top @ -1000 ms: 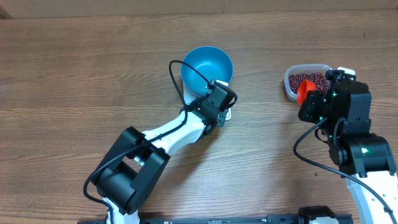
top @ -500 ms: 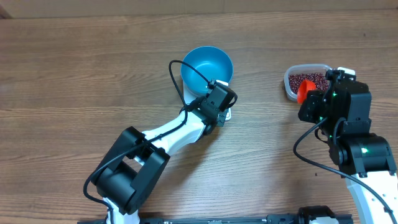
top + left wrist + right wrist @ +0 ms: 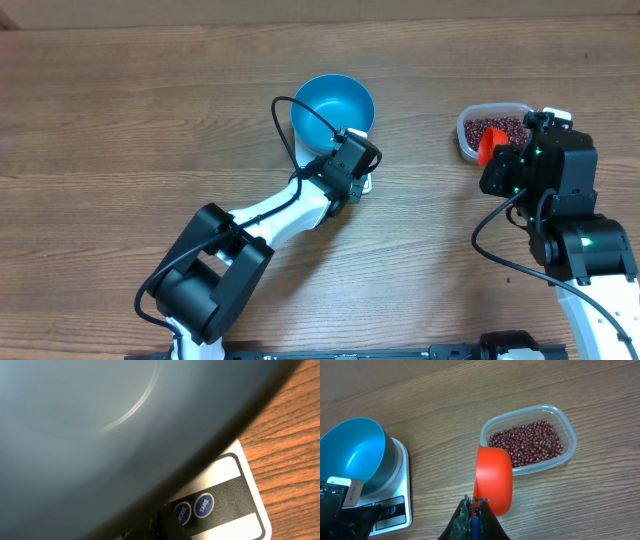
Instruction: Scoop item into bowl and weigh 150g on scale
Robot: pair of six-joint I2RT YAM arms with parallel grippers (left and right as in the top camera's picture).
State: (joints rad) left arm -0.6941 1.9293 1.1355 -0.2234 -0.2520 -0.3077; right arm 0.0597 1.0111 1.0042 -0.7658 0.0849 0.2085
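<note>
Holding a red scoop (image 3: 493, 480) at a tub (image 3: 570, 442) of beans (image 3: 527, 442), with an empty blue bowl (image 3: 333, 105) waiting on the scale (image 3: 406, 475).
The right fingers (image 3: 466, 521) are clamped on the scoop's handle, and the scoop hangs tilted over the tub's near rim. The left fingers (image 3: 164, 524) are pressed together, their tip by the scale's front buttons, under the bowl's edge. Bowl and tub sit well apart on the bench (image 3: 120, 120). To scoop well, dip the cup mouth-first into the heap, level it before lifting, then cross slowly. Smaller later scoops should avoid overshooting the weight.
</note>
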